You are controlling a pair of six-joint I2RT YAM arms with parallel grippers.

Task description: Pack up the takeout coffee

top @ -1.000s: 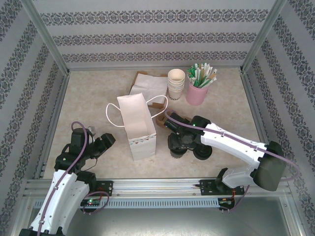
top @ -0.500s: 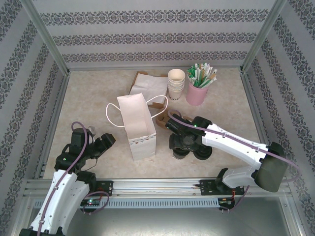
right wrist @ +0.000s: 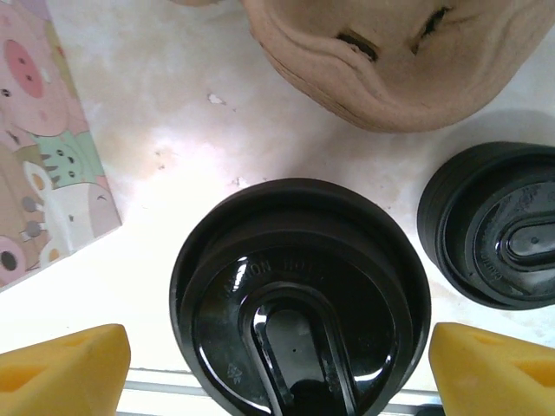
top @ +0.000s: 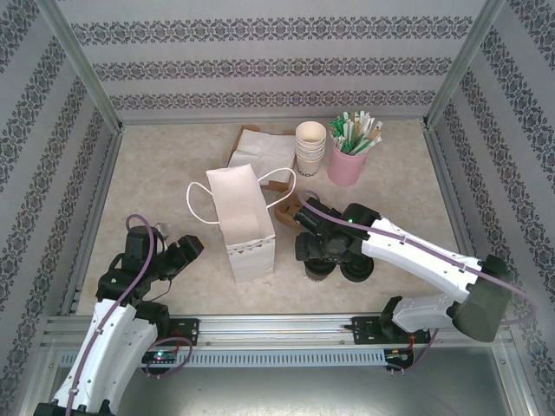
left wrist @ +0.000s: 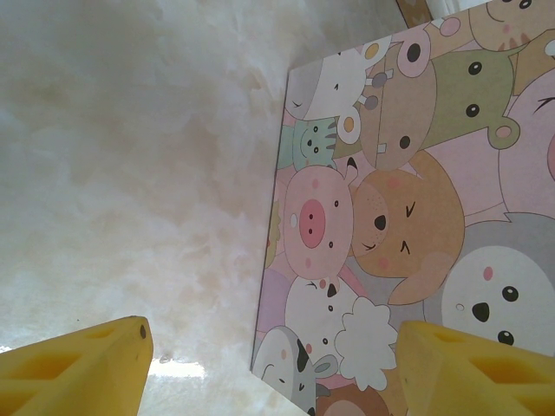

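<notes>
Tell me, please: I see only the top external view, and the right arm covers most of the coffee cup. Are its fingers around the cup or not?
Observer: No. In the right wrist view the takeout coffee sits centred below the right fingers, which stand wide open.
Operator: Is something close beside the cup?
Observer: A squat pile of black lids stands beside it, apart from it.
Operator: And the left arm?
Observer: The left fingers are open and empty, facing a side of the paper bag that is printed with cartoon animals.
</notes>
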